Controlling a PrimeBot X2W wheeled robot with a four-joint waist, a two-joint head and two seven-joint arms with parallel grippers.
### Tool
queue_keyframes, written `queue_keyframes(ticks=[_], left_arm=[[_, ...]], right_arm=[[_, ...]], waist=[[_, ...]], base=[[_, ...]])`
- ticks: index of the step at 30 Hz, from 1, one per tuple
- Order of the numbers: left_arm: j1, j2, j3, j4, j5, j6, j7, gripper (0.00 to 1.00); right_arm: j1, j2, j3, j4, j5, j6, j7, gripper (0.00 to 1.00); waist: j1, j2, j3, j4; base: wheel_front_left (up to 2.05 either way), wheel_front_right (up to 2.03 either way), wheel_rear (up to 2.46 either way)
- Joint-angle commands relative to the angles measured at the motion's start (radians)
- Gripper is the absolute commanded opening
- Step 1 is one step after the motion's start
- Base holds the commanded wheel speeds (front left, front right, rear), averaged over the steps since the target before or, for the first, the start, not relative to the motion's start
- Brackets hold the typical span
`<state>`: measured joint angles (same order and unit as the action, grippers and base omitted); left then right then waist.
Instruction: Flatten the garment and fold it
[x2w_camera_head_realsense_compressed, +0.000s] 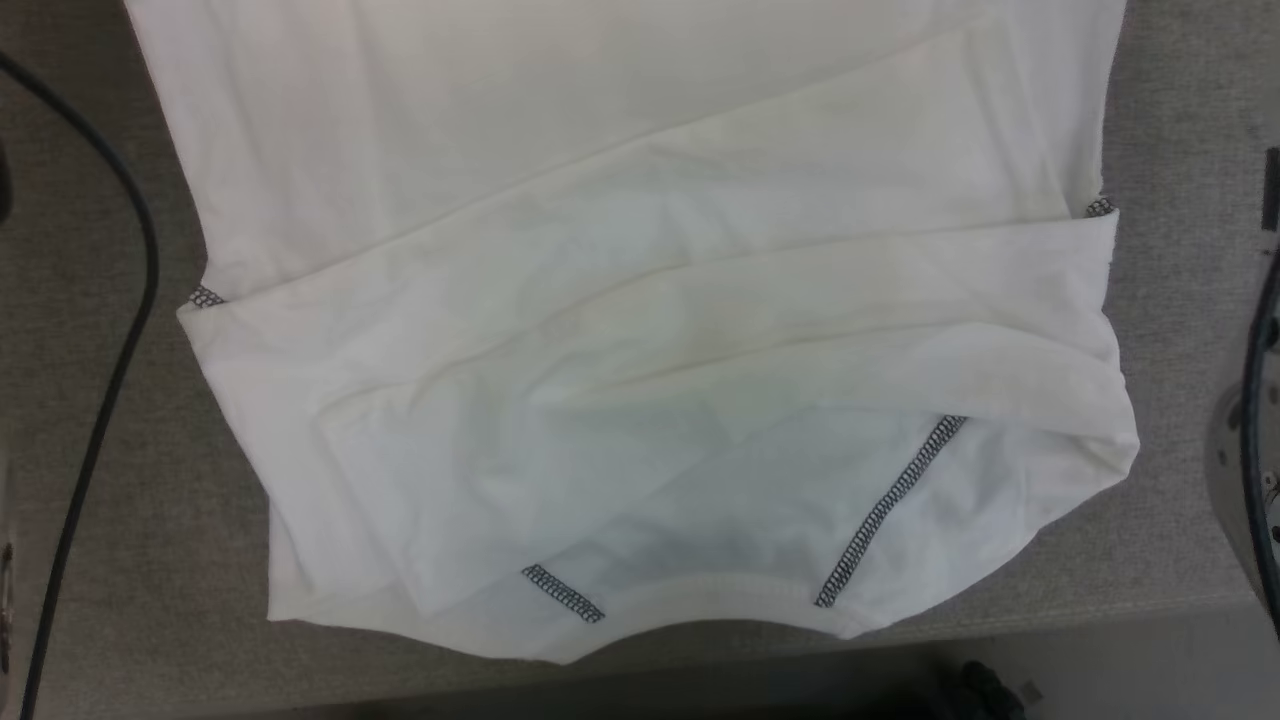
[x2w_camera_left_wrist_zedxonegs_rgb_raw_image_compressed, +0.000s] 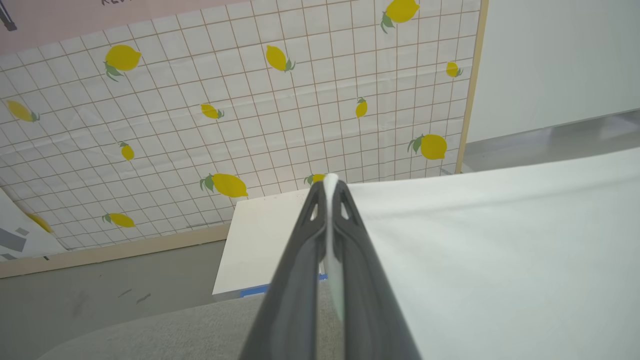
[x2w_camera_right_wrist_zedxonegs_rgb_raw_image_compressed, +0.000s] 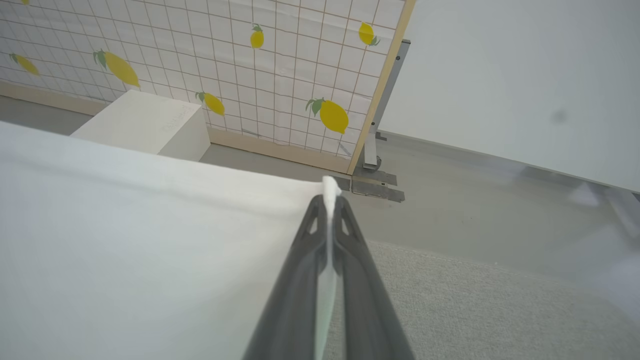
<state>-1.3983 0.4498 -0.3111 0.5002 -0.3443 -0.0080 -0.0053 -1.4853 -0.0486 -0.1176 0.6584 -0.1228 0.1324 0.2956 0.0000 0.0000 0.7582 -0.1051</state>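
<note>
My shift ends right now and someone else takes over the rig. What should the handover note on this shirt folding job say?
Grippers: the left gripper is shut on a pinch of the garment. The right gripper is shut on it too, and the cloth runs taut between them.
Where: the garment's near end lies on the grey table, rumpled, with layers overlapping.
Done: one edge is gripped at two points and stretched.
Left: fold the held edge over toward the collar, then finish folding. The sleeves are already folded in across the body.

The head camera looks steeply down, close over the garment (x2w_camera_head_realsense_compressed: 640, 300); the 2 wrist cameras look across it toward the lemon-print wall (x2w_camera_left_wrist_zedxonegs_rgb_raw_image_compressed: 300, 100).
</note>
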Motion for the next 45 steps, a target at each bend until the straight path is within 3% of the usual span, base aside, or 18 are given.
queue_keyframes(ticks=[1,11,19,25,31,37,45], left_arm=[[0.022,-0.002,0.000,0.013,-0.001,-0.004,-0.023,0.00],[0.298,-0.029,-0.039,0.009,-0.090,-0.087,-0.126,0.00],[0.615,0.000,-0.058,-0.169,-0.135,-0.077,-0.160,0.00],[0.881,0.004,-0.069,-0.325,-0.182,-0.035,-0.157,0.00],[1.103,0.013,-0.108,-0.417,-0.234,-0.033,-0.126,0.00],[1.240,0.019,-0.132,-0.429,-0.275,-0.033,-0.113,0.00],[1.329,0.004,-0.159,-0.394,-0.300,-0.042,-0.135,0.00]], right_arm=[[0.033,-0.002,0.010,0.011,0.001,-0.002,-0.022,0.00],[0.288,-0.013,0.162,-0.005,0.146,-0.002,-0.135,0.00],[0.608,-0.111,0.287,-0.214,0.311,-0.002,-0.136,0.00],[0.865,-0.190,0.284,-0.397,0.377,-0.002,-0.081,0.00],[1.092,-0.234,0.248,-0.544,0.404,-0.002,0.023,0.00],[1.260,-0.258,0.207,-0.669,0.402,-0.002,0.111,0.00],[1.413,-0.250,0.148,-0.764,0.394,-0.002,0.149,0.00]], waist=[[0.0000,0.0000,-0.063,0.010],[0.0000,0.0000,-0.293,0.037],[0.0000,0.0000,-0.428,0.068],[0.0000,0.0000,-0.487,0.091],[0.0000,0.0000,-0.524,0.113],[0.0000,0.0000,-0.544,0.127],[0.0000,0.0000,-0.559,0.142]], base=[[0.00,0.00,0.00],[0.00,0.00,0.00],[0.00,0.00,0.00],[0.00,0.00,0.00],[0.00,0.00,0.00],[0.00,0.00,0.00],[0.00,0.00,0.00]])
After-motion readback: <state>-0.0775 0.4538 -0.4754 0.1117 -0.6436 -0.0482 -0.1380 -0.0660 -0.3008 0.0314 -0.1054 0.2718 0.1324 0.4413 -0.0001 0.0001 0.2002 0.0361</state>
